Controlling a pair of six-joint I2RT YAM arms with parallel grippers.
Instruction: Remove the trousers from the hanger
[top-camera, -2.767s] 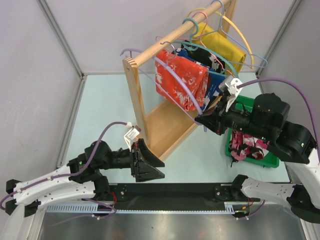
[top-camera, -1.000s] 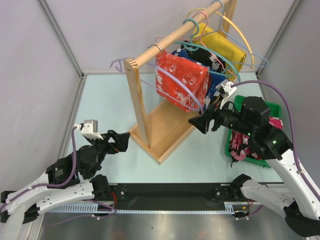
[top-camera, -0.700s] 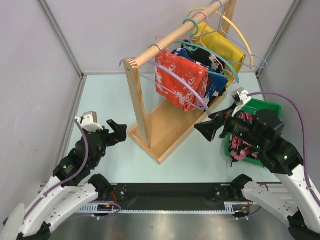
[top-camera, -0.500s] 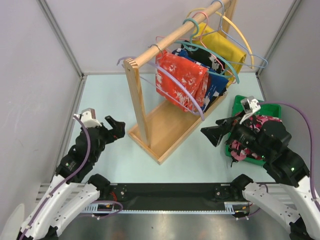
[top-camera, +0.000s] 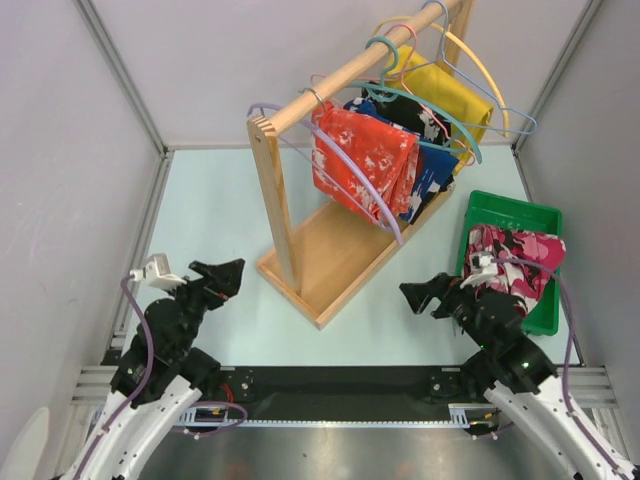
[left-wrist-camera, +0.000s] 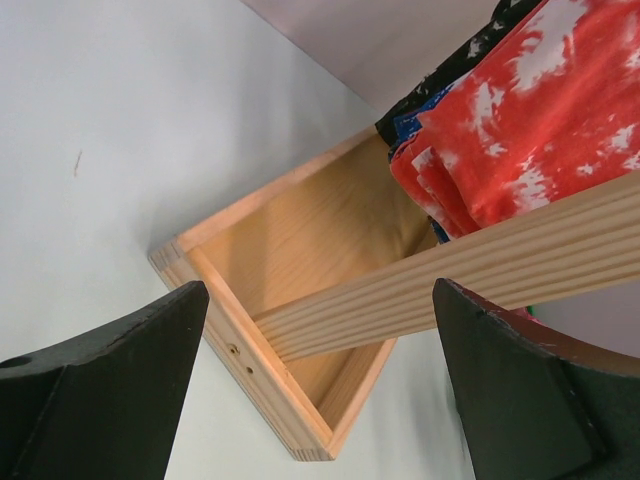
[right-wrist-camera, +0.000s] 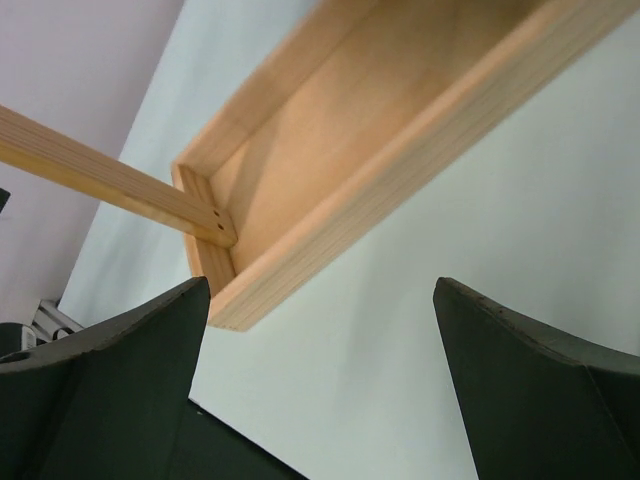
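Pale grey walls (top-camera: 60, 150) on three sides, with metal posts (top-camera: 120, 75) in the corners. Mint-green tabletop (top-camera: 210, 210) below, evenly lit. Wooden rack (top-camera: 277, 210) standing mid-table on a tray-like base (top-camera: 330, 255).

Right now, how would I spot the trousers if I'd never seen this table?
Find the wooden rack mid-table, then look right to the green bin. The trousers lie bunched in it: pink, white and black camouflage, the only garment not hanging on the rack.
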